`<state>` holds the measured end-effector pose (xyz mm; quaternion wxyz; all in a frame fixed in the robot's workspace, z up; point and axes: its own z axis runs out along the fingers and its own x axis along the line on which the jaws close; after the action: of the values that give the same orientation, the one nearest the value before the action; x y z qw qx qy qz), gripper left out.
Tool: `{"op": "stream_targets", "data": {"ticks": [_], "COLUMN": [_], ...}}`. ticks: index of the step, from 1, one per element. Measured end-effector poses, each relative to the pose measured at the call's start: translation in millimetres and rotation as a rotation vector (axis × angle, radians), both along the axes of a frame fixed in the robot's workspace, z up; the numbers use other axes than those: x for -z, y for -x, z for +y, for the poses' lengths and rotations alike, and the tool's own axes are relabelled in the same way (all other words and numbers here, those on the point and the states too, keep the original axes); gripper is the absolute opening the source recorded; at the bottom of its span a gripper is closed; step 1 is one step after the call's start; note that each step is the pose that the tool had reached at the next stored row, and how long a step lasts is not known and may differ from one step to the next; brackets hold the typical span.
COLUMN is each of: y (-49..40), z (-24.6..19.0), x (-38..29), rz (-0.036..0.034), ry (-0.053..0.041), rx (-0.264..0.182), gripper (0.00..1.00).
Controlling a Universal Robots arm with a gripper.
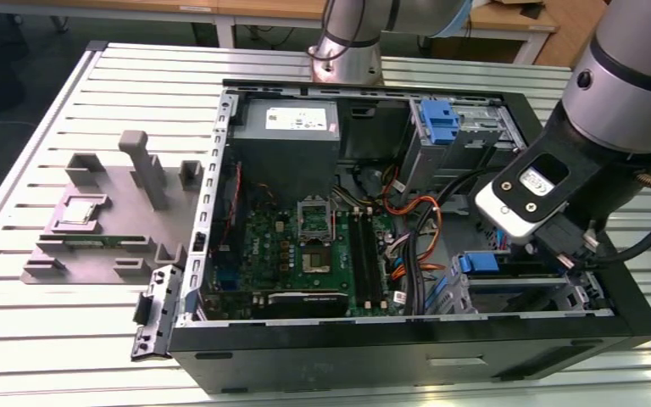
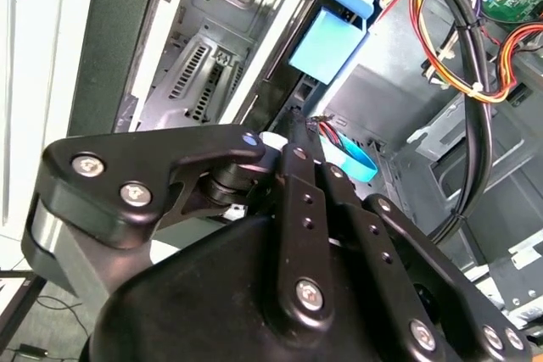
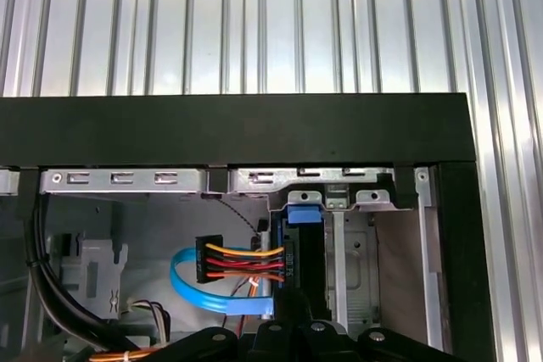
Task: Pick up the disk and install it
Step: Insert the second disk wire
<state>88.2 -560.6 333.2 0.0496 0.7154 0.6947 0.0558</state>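
On the slatted surface (image 1: 77,322) the open computer case (image 1: 631,314) lies on its side, giving the arm reach from above. The end effector (image 3: 293,328) is shut on nothing, and the disk (image 3: 299,247) stands edge-on in the drive bay (image 3: 356,252); its long axis apparently runs down into the bay, blue caddy tab outward.

The disk (image 1: 504,264) sits in the computer case (image 1: 416,356), at the exterior view's right.
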Motion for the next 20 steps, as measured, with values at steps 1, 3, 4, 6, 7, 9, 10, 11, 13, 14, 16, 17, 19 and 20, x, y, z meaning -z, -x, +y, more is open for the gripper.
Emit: {"op": "stream_targets", "data": {"ticks": [1,3,4,6,7,9,10,11,13,14,16,17,19,20], "y": [0.0,0.0,0.0,0.0,0.0,0.0,0.0,0.1,-0.2,-0.5,-1.1,-1.2,-1.3,-1.3], "z": [0.0,0.0,0.0,0.1,0.3,0.5,0.5,0.6,0.6,0.7,0.7,0.7,0.6,0.6], "x": [0.6,1.0,1.1,-1.2,-4.0,-9.1,-11.2,-12.5,-12.8,-12.8,-12.9,-12.9,-12.9,-12.9], "rz": [0.0,0.0,0.0,-0.0002,-0.0002,-0.0001,0.0004,0.0016,0.009,0.014,0.0225,0.025,0.0271,0.0272], "ry": [0.0003,0.001,0.0008,-0.0006,-0.0001,0.0002,0.0004,0.0005,0.0002,0.0004,0.0005,0.0005,0.0006,0.0005], "rx": [0.0,0.0,0.0,0.0,0.0,0.0,0.0,0.0,0.001,0.002,0.004,0.005,0.006,0.006], "gripper": [0.1,0.1,0.1,0.1,0.1,0.1,0.1,0.1,0.1,0.1,0.1,0.1,0.1,0.1]}}
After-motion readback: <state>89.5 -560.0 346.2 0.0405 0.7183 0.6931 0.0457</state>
